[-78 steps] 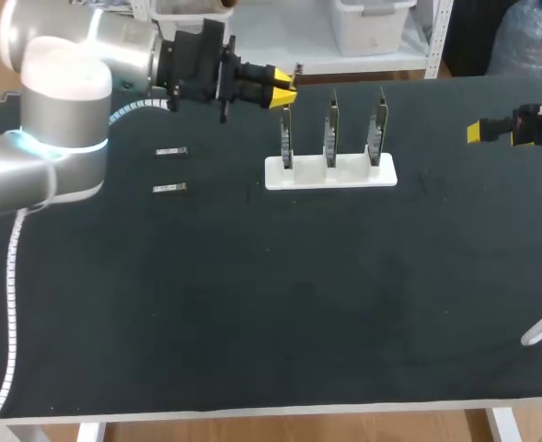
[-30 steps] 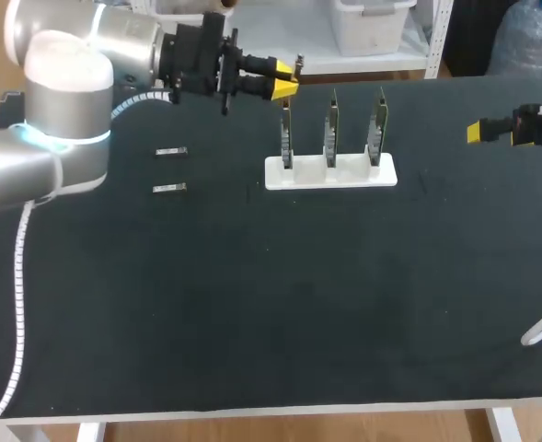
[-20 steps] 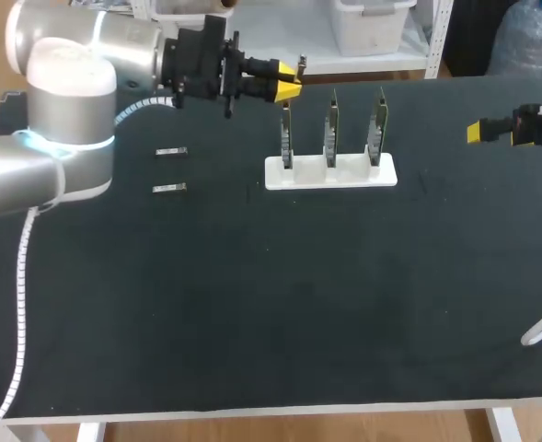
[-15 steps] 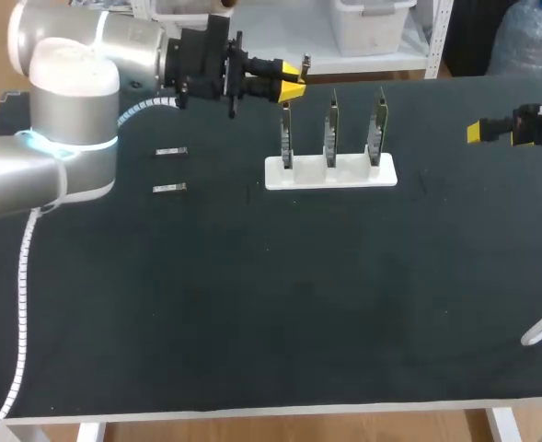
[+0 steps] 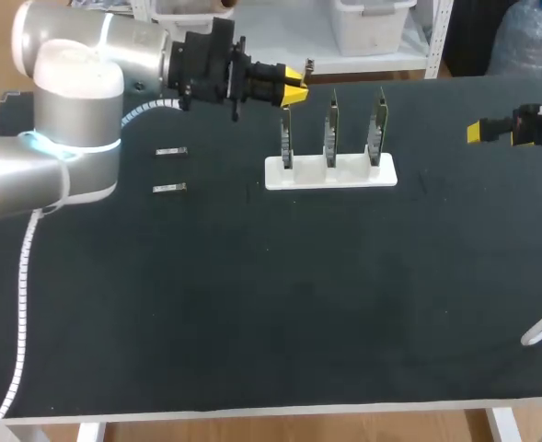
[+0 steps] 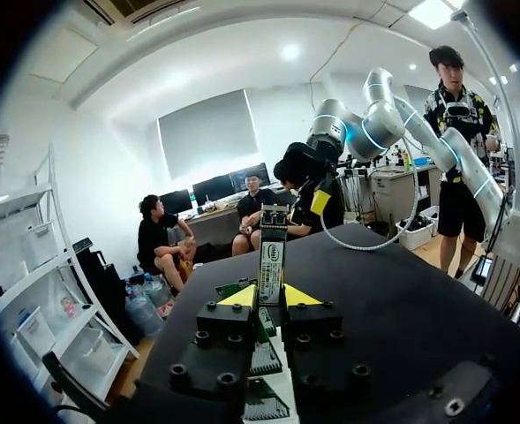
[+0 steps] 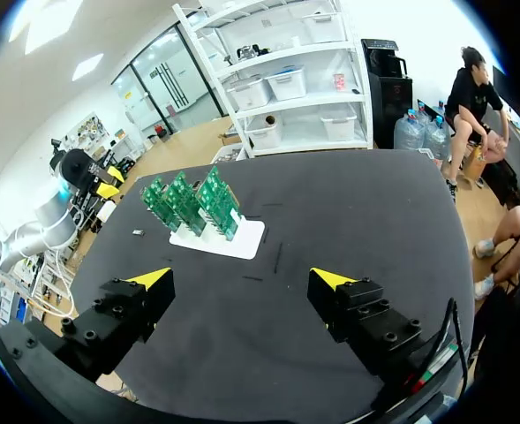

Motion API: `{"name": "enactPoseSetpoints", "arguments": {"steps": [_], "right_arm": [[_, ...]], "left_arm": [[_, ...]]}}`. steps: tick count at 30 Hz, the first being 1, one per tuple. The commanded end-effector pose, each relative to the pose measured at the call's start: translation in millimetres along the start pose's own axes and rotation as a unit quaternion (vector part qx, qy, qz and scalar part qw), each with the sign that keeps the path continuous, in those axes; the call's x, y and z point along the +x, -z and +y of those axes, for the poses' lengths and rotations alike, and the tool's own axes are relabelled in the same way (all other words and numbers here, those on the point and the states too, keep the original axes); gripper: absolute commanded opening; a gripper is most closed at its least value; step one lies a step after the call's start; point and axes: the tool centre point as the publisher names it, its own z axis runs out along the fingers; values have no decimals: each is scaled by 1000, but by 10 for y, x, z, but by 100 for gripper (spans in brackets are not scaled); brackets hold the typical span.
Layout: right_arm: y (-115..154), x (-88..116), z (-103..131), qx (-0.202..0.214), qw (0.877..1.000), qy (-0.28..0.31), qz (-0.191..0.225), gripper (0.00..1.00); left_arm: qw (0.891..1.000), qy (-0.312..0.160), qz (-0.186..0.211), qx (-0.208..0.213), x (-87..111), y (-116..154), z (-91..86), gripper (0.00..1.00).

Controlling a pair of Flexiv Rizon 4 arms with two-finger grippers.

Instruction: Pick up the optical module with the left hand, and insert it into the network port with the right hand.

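Left gripper (image 5: 295, 76) hovers near the middle of the black table's far edge, just above and behind the left end of a white rack (image 5: 330, 171) holding three upright green circuit boards (image 5: 330, 124). Its yellow-tipped fingers are nearly closed, pinching the lower end of a slim optical module (image 6: 271, 252), which juts out beyond the tips. Right gripper (image 5: 478, 132) sits at the far right edge, well apart, fingers spread wide and holding nothing. Two spare modules (image 5: 170, 151) lie flat on the table, left of the rack. The module looks small, light and rigid, with smooth metal sides likely to slip. A hold across its flat faces seems best, leaving the plug end free, since the connector is probably delicate
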Motion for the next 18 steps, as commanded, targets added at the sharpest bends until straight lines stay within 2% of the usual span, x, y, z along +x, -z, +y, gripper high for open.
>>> {"name": "enactPoseSetpoints", "arguments": {"steps": [1,18], "right_arm": [[-4,1,2,0,1000,0,0,100],[-4,1,2,0,1000,0,0,100]], "left_arm": [[1000,-1,1,-2,-4,-1,-10,0],[1000,4,7,-3,-2,43,-14,0]]}}
